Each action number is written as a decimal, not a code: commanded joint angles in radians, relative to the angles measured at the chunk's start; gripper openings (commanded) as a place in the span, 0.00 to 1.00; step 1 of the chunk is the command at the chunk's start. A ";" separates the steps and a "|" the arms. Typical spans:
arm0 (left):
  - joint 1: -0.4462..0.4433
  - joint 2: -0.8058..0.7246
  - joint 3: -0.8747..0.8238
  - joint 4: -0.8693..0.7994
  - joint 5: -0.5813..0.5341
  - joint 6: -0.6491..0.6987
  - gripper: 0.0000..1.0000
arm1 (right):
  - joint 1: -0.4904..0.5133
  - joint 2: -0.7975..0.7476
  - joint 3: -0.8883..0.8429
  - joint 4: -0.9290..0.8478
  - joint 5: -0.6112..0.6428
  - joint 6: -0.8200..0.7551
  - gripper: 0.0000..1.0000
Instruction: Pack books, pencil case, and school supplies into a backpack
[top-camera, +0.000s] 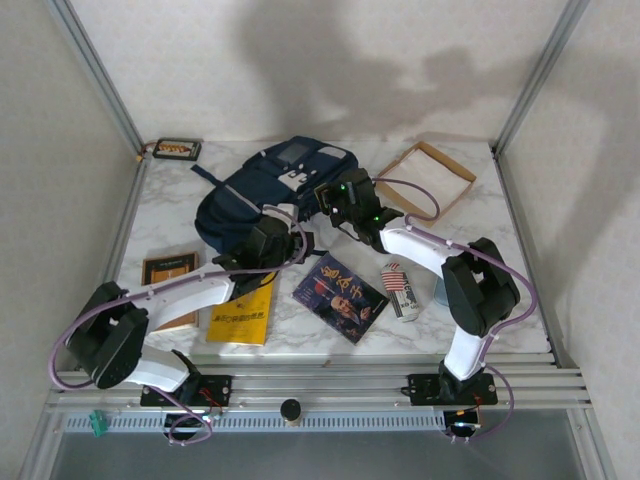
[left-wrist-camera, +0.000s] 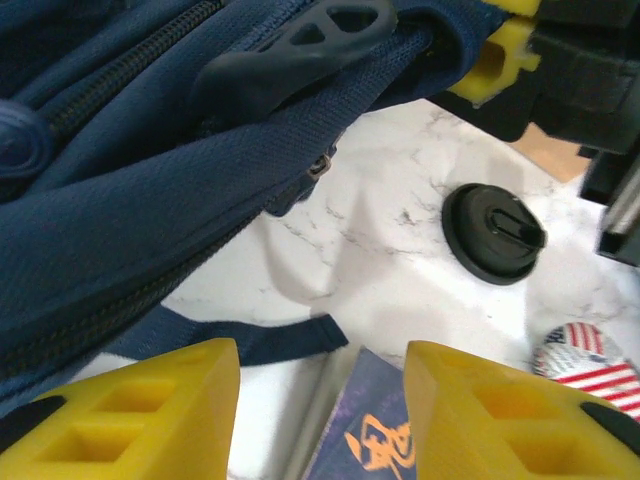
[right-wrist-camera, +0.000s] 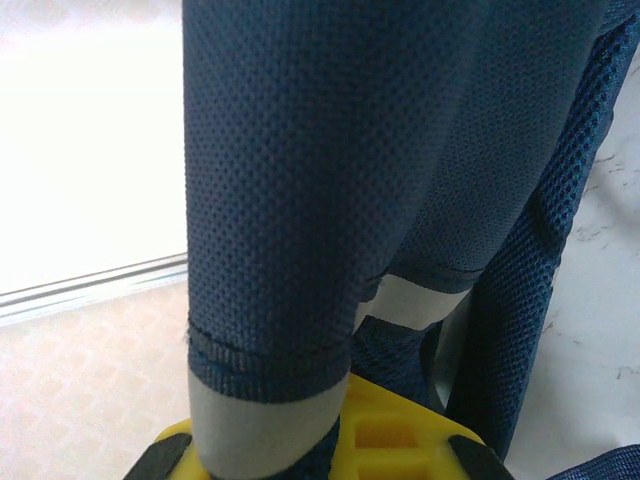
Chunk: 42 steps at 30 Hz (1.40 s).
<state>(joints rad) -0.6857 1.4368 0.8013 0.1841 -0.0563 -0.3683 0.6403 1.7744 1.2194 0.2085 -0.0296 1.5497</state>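
Now, backpack (top-camera: 250, 195), strap (right-wrist-camera: 270, 200) in right jaws

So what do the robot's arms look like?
The left arm and the right arm are both made of white tube-shaped links between chunky black joints. A purple cable loops along each one. Small green lights glow near the right wrist. The left tool has two blocky yellow fingers with square holes in them.
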 joint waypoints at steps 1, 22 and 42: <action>-0.006 0.035 0.014 0.112 -0.101 0.108 0.45 | 0.018 -0.066 0.033 0.098 -0.042 0.035 0.00; 0.005 0.114 -0.081 0.425 -0.123 0.229 0.09 | 0.015 -0.052 -0.025 0.186 -0.024 0.028 0.00; 0.055 0.074 -0.133 0.457 0.082 0.190 0.14 | 0.022 -0.077 -0.019 0.209 -0.021 0.015 0.00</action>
<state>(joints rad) -0.6331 1.4891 0.6388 0.6071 -0.0093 -0.1562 0.6441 1.7706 1.1873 0.3042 -0.0261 1.5597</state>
